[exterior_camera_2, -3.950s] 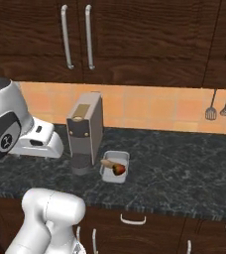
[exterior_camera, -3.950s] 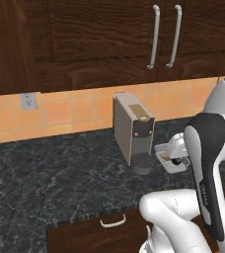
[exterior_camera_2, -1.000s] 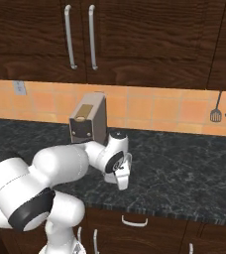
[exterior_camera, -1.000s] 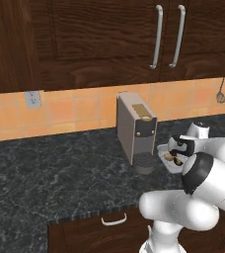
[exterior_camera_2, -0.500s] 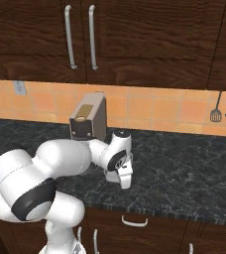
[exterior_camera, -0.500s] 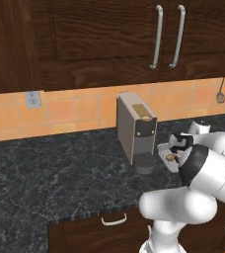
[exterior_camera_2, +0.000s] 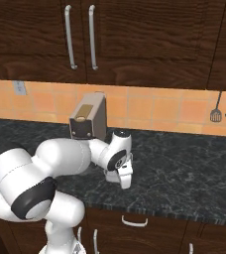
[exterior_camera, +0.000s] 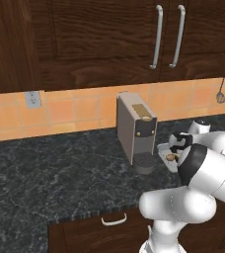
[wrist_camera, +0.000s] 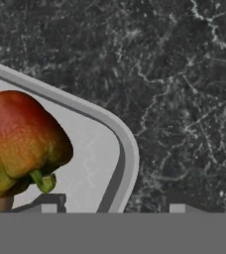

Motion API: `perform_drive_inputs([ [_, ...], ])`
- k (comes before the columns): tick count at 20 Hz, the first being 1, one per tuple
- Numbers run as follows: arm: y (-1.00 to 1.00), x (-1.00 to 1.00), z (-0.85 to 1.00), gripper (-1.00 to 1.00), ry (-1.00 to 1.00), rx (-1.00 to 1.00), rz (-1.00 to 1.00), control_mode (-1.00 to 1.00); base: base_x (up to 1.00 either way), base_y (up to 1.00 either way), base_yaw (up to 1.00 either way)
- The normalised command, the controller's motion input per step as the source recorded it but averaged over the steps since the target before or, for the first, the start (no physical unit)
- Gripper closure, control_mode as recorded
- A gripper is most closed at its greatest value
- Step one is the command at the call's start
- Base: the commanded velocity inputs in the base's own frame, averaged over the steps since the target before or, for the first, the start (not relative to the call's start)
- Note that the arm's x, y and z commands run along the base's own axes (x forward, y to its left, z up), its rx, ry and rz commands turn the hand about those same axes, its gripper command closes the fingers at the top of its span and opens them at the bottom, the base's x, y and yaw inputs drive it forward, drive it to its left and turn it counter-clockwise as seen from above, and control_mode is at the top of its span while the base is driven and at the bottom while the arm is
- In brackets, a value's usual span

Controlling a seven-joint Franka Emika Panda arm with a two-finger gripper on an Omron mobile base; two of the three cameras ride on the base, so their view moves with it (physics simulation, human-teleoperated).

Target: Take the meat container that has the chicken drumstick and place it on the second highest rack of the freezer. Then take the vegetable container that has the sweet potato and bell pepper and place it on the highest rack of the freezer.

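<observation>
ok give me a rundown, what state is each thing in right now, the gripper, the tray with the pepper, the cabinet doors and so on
gripper: low at the tray's corner, one fingertip inside the rim and one outside; jaws apart, nothing clamped yet.
vegetable container: flat on the counter, uncovered.
bell pepper: lying inside the container.
coffee machine: upright on the counter beside the container.
upper cabinet doors: shut.
drawer: shut.

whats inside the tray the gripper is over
A red-orange bell pepper lies in the grey tray; a tan bit beneath it shows at the edge. The rest of the tray is out of frame.
</observation>
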Motion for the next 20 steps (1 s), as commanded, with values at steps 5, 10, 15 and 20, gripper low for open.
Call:
perform_drive_inputs([
  [5, 0.0, 0.0, 0.0, 1.0, 0.0, 0.0, 0.0, -1.0, 0.0, 0.0, 0.0],
  [10, 0.0, 0.0, 0.0, 1.0, 0.0, 0.0, 0.0, -1.0, 0.0, 0.0, 0.0],
  [15, 0.02, 0.0, -0.46, 1.0, 0.0, 0.0, 0.0, -1.0, 0.0, 0.0, 0.0],
  [20, 0.0, 0.0, -0.29, 1.0, 0.01, 0.0, 0.0, -1.0, 0.0, 0.0, 0.0],
])
